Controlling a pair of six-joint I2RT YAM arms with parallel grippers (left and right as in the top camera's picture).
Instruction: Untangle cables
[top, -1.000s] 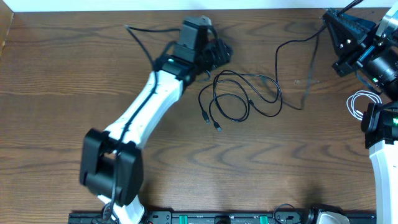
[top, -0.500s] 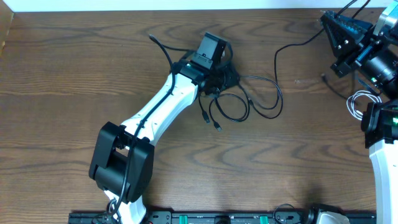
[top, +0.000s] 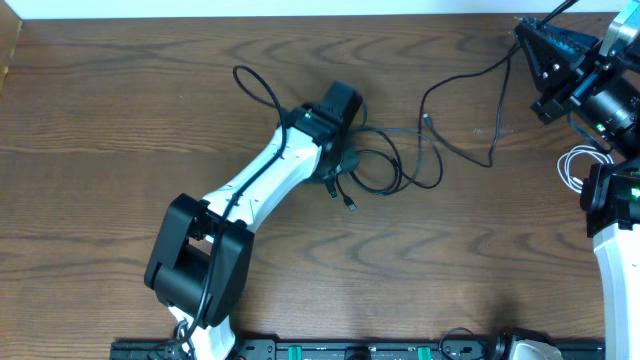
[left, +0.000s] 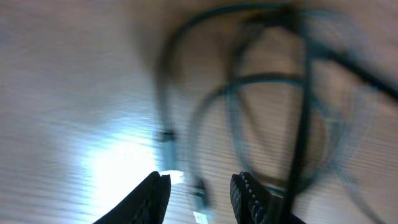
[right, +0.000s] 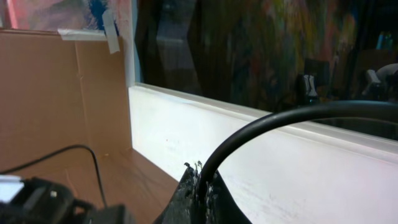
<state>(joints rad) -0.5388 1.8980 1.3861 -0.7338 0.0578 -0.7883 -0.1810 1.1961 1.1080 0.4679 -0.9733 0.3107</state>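
One brown, wood-grain tabletop (top: 120, 150) carries a tangle of thin black cords (top: 385, 170) at its centre, looped in overlapping rings. Two small plug ends (top: 351, 203) poke out at its 7 o'clock side. How many cords make it up I cannot tell. One thin white cord (top: 572, 160) lies coiled at the 3 o'clock edge. The left gripper (left: 200, 190) hangs over the tangle's 9 o'clock side, jaws parted, wood showing between them in a blurred view. The right gripper (right: 199, 183), at 1 o'clock, has its jaws closed on one long black cord (right: 311, 111), smooth and round.
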